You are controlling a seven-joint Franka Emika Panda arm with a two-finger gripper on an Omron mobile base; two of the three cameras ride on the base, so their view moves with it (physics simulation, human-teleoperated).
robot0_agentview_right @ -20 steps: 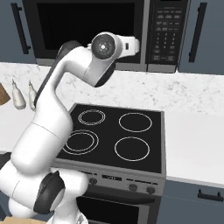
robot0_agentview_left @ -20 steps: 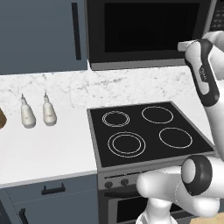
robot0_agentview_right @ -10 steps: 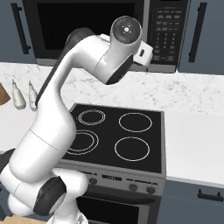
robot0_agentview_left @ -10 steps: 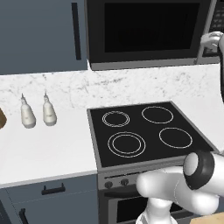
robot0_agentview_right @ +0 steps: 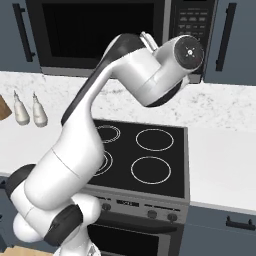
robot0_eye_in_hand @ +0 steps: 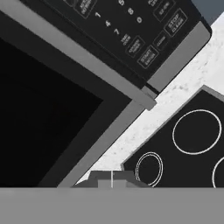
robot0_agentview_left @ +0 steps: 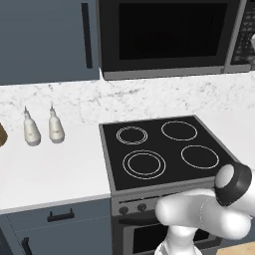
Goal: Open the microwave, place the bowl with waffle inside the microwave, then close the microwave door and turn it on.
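The microwave (robot0_agentview_left: pixel 169 37) hangs above the stovetop, and the microwave door (robot0_agentview_left: pixel 167 32) is closed, its glass dark. Its keypad (robot0_agentview_right: pixel 192 20) is on the right edge. In the right base view my wrist (robot0_agentview_right: pixel 184 52) is raised in front of the microwave's lower right part. The hand view looks close at the microwave door's lower corner (robot0_eye_in_hand: pixel 131 103) and at the keypad (robot0_eye_in_hand: pixel 131 30). My gripper (robot0_eye_in_hand: pixel 111 178) appears there with its fingertips together, holding nothing. The bowl with waffle is out of view.
A black stovetop (robot0_agentview_left: pixel 164 149) with white ring burners lies below the microwave. Two white bottles (robot0_agentview_left: pixel 41 128) stand on the marble counter (robot0_agentview_left: pixel 55 169) to the left. A brown thing (robot0_agentview_left: pixel 1 135) is cut off at the far left. A blue-grey cabinet (robot0_agentview_left: pixel 45 35) adjoins the microwave.
The arm has swung up and to the right, toward the microwave's keypad side, and its upper part has almost left the left base view. The microwave door stays closed.
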